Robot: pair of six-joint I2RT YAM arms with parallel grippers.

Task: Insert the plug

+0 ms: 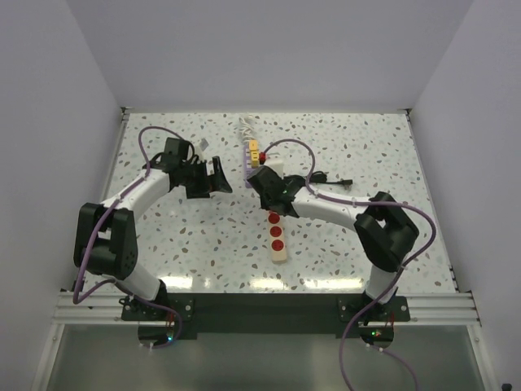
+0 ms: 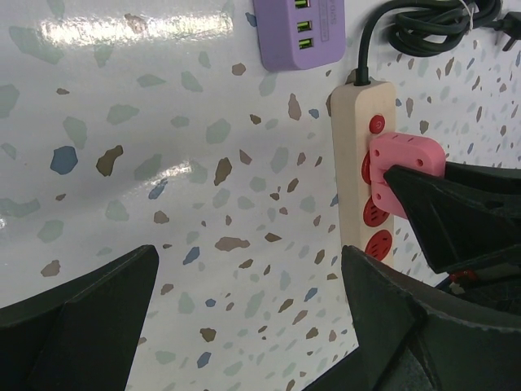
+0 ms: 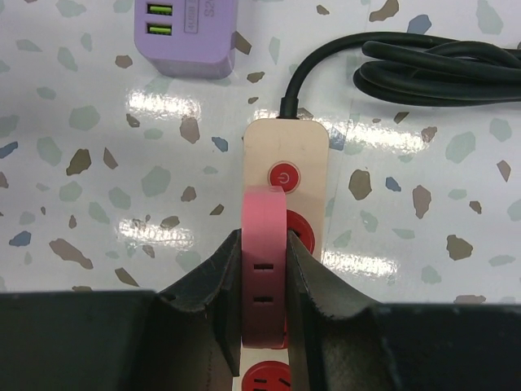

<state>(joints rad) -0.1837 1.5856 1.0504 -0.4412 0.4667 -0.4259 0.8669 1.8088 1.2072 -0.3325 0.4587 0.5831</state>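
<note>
Plug: pink block (image 3: 264,269), clamped between the two fingers of the right tool (image 3: 264,252). The right wrist view shows it edge-on, with two small slots on the facing edge.
Plug position: over the power strip (image 3: 286,151), at the red socket next to the round red switch (image 3: 286,176). In the left wrist view the plug (image 2: 407,155) lies against the face of the strip (image 2: 358,106). Whether its pins are in the socket cannot be told.
Right tool: clenched on the plug, one finger pressed to each flat side. In the top view it (image 1: 269,195) sits over the far half of the strip.
Power strip: beige bar, flat on the table (image 3: 81,163). Three uncovered red sockets show below the plug.
Cable: black (image 3: 440,69), leaving the switch end of the strip and lying in loops on the table.
Charger: purple block (image 3: 183,32) with green ports, just beyond the switch end of the strip and apart from it.
Left tool: released (image 2: 248,252), fingers spread wide, nothing between them. It is over bare table to the left of the strip. In the top view it (image 1: 218,177) points toward the right tool without touching it.
</note>
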